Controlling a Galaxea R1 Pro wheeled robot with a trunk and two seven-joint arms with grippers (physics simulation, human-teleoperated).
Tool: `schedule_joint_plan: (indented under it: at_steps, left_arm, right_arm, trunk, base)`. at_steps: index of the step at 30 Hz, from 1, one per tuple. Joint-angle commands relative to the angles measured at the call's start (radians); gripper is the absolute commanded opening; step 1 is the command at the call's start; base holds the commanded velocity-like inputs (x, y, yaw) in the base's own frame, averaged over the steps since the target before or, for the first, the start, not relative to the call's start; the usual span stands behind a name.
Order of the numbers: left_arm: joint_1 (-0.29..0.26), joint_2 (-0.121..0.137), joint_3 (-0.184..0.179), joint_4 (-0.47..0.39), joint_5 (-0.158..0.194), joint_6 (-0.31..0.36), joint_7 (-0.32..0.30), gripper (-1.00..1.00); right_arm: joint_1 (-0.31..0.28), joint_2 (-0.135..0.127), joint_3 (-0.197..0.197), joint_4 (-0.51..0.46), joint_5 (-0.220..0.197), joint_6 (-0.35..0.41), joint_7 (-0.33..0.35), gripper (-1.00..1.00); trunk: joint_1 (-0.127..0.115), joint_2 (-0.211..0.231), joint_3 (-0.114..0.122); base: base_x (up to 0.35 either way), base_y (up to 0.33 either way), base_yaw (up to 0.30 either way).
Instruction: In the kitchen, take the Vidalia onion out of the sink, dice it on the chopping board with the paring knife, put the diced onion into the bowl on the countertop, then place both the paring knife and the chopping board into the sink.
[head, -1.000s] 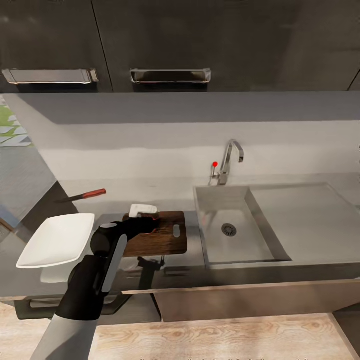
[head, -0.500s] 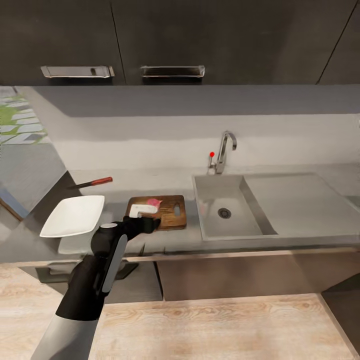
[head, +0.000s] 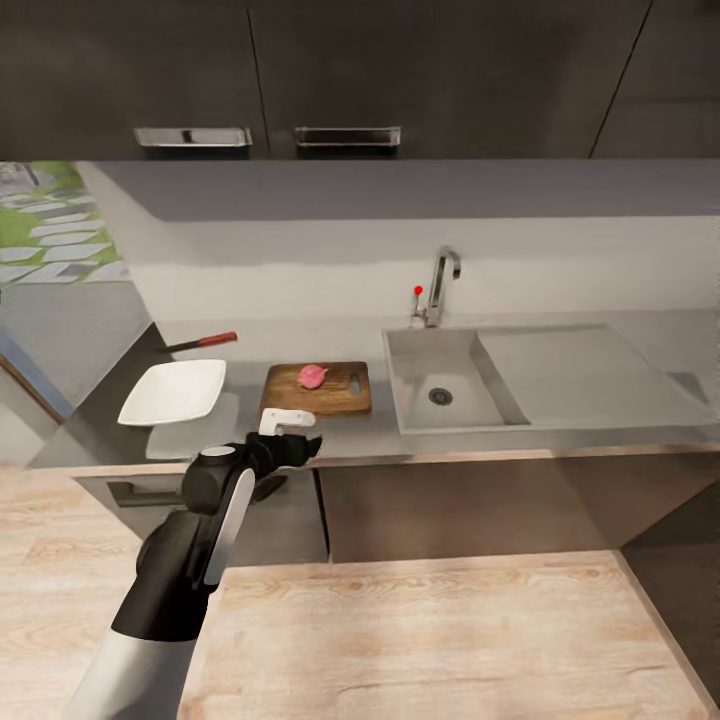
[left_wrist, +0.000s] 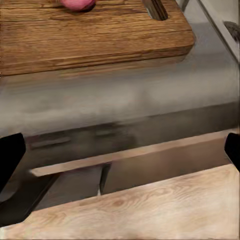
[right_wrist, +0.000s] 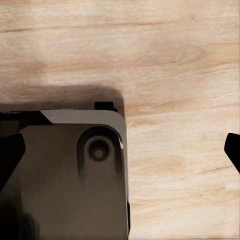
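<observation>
A pink-white Vidalia onion (head: 313, 375) lies on the dark brown chopping board (head: 330, 396), which rests on the grey countertop (head: 300, 335) left of the sink (head: 470, 385). The paring knife (head: 205, 343), red-handled, lies at the back left, behind the white square bowl (head: 175, 392). My left gripper (head: 298, 440) hangs open in front of the counter's front edge, short of the board and holding nothing. In the left wrist view the board (left_wrist: 90, 35) and onion (left_wrist: 77, 4) lie beyond the gripper (left_wrist: 120, 155). My right gripper (right_wrist: 120, 155) is open over the wooden floor.
The chrome tap (head: 437, 288) with its red-tipped lever stands behind the basin, with the flat drainer (head: 590, 365) to its right. Dark cabinets (head: 440, 500) run under the counter and wall cabinets hang above. Part of my own dark base (right_wrist: 65, 175) sits below the right gripper.
The whole view has drawn back from the counter, so the camera moved. My left gripper, over the board a second ago, now sits short of the counter edge, and the onion is uncovered.
</observation>
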Motion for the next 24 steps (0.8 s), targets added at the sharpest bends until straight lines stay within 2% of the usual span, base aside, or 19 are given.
schedule_joint_plan:
  at_steps: [1,18,21,24]
  left_arm:
    - [-0.001,0.000,0.001,-0.001,0.006,0.005,0.002,1.00]
    - [0.002,0.001,-0.001,0.001,0.006,0.004,0.002,1.00]
    - [0.016,0.003,-0.001,0.002,0.007,0.001,0.001,1.00]
    - [0.062,0.004,-0.001,0.000,0.006,-0.005,-0.001,1.00]
  right_arm:
    - [-0.001,0.000,0.009,0.001,-0.010,-0.003,-0.002,1.00]
    - [-0.001,-0.002,0.009,0.000,-0.010,-0.004,-0.002,1.00]
    - [-0.001,-0.002,0.009,-0.001,-0.010,-0.004,-0.003,1.00]
    - [-0.001,-0.002,0.009,-0.004,-0.010,-0.004,-0.002,1.00]
  trunk:
    - [0.000,-0.002,-0.002]
    - [0.000,-0.002,-0.002]
    - [0.000,-0.002,-0.002]
    - [0.000,-0.002,-0.002]
  base:
    - [-0.344,0.000,0.000]
    - [-0.339,0.000,0.000]
    - [-0.152,0.000,0.000]
    - [-0.059,0.000,0.000]
